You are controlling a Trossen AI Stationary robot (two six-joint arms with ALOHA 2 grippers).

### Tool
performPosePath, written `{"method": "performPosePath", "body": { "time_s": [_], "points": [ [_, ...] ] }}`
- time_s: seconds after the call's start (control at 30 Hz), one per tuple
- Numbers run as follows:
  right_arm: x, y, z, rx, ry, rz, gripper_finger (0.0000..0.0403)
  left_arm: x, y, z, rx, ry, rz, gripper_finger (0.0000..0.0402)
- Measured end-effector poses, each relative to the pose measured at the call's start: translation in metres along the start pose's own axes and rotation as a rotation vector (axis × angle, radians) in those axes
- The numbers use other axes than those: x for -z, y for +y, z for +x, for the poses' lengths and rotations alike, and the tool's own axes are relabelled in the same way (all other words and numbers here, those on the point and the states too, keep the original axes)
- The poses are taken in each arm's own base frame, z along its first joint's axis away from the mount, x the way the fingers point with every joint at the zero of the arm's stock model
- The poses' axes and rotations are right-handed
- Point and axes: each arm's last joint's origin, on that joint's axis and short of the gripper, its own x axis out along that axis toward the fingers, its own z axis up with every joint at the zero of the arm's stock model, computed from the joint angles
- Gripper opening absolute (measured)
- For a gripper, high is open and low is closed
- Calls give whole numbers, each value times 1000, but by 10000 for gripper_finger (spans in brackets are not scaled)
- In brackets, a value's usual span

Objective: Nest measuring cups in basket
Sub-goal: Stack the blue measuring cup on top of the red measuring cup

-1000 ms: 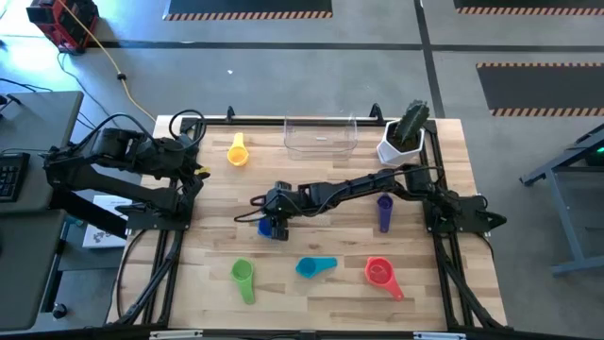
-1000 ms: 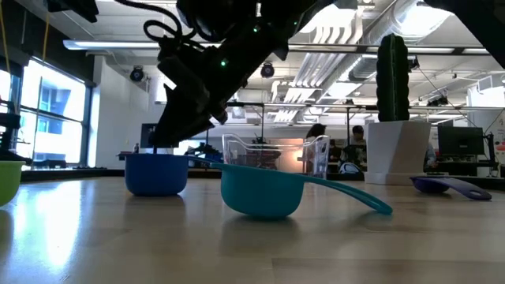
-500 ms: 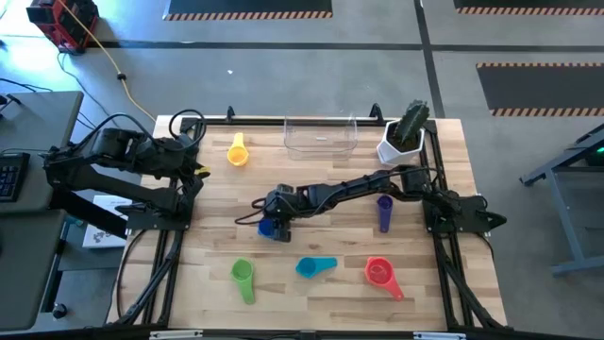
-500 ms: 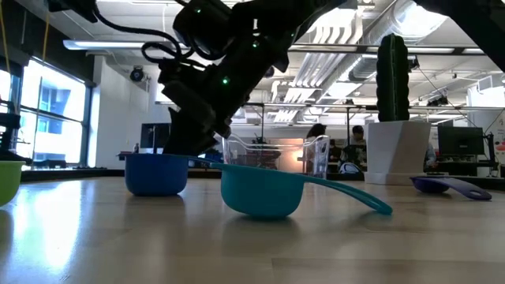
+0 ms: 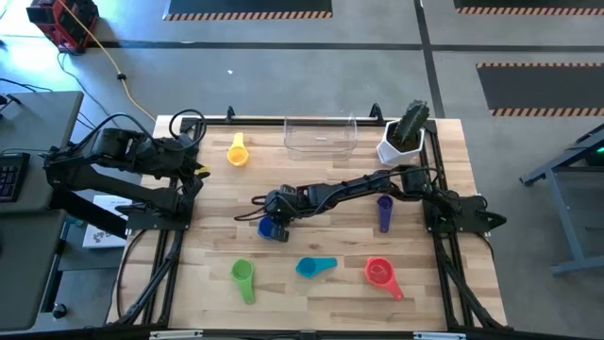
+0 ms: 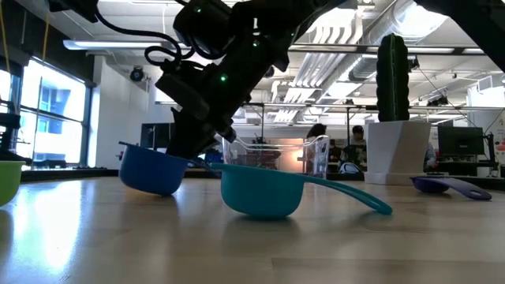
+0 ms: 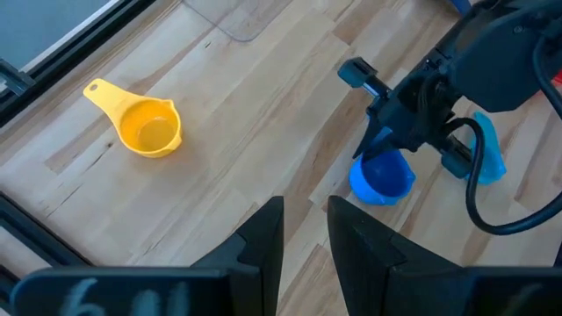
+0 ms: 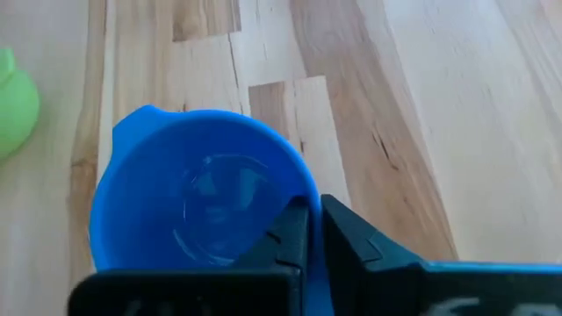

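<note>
right gripper (image 5: 271,223) sits mid-tabletop, slightly toward the left edge, fingers pinched on the rim of the blue cup (image 5: 270,228); right wrist view shows one finger inside the wall, one outside. blue cup is tilted in the low view (image 6: 154,167), one side of its base off the wood

left gripper (image 7: 305,230) parked over the left edge near the far left corner, fingers spread with a gap between them, holding nothing

basket (image 5: 322,136) stands at the far edge around the middle, clear walls, no cup visible in it. white pot with cactus (image 5: 403,135) just beside it toward the far right corner

other cups:
- yellow cup (image 5: 237,152) near the far edge, between the left arm and the basket
- purple cup (image 5: 384,212) right of centre, beside the right arm
- green cup (image 5: 243,278), teal cup (image 5: 315,267), red cup (image 5: 382,274) in a row along the near edge, apart from each other

low view: teal cup (image 6: 264,190) upright in front, handle toward the purple one; people in the room behind the basket, too far to make out
</note>
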Motion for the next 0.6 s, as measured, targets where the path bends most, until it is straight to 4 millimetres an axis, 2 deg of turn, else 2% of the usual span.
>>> {"method": "performPosePath", "body": {
  "time_s": [0.2,0.3,0.6],
  "points": [
    [0,0,-3,18,7,184,7,0,0,0,0,0,0,83],
    [-2,1,-12,22,18,284,5,0,0,0,0,0,0,83],
    [-16,14,-63,51,7,445,2,0,0,0,1,-1,0,83]
  ]
}}
